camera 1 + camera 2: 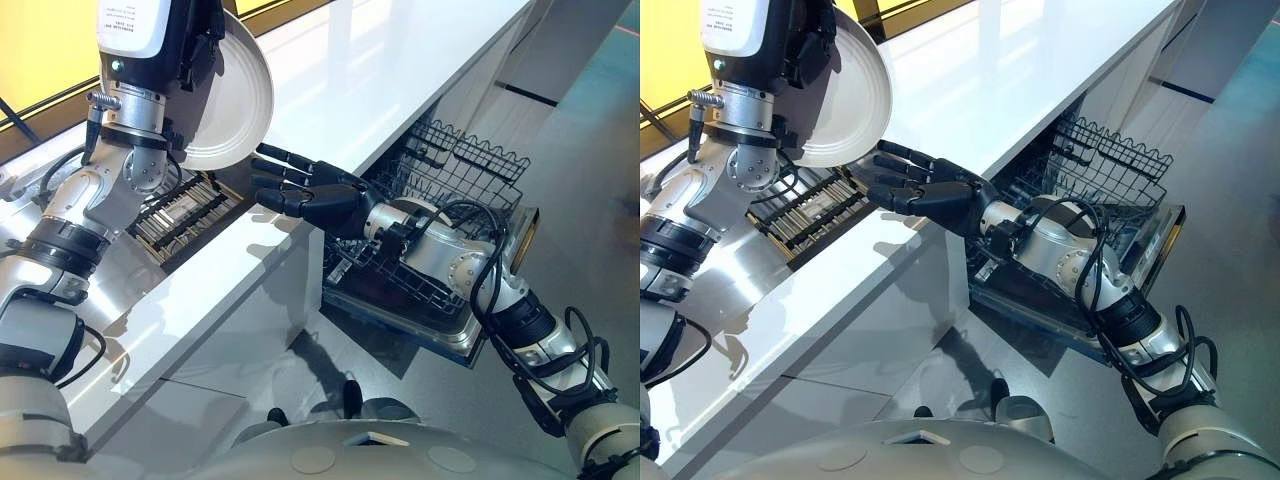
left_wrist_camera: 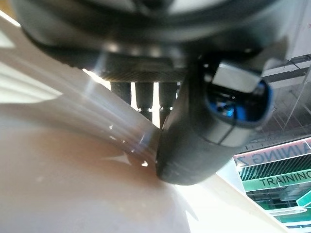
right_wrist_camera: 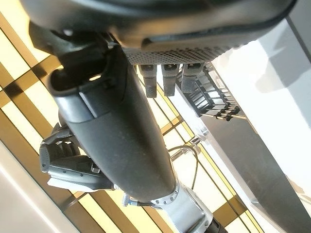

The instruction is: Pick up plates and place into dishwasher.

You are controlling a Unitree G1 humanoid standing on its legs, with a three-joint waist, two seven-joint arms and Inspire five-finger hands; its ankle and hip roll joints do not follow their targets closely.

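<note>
A white plate (image 1: 235, 100) is held tilted above the counter's dark drying rack (image 1: 185, 215), with my left hand (image 1: 195, 40) shut on its upper rim. In the left wrist view the thumb (image 2: 209, 131) presses on the plate's surface (image 2: 73, 184). My right hand (image 1: 310, 195) is open, its straight fingers (image 1: 895, 175) reaching just under the plate's lower edge without gripping it. In the right wrist view its thumb (image 3: 121, 131) stands straight. The open dishwasher's wire basket (image 1: 470, 170) lies pulled out below the counter, beneath my right forearm.
The long white counter (image 1: 380, 70) runs from lower left to upper right, with its front edge beside the dishwasher. The dishwasher's lowered door (image 1: 450, 335) juts out over the grey floor (image 1: 590, 200). A yellow panel (image 1: 40, 50) backs the counter.
</note>
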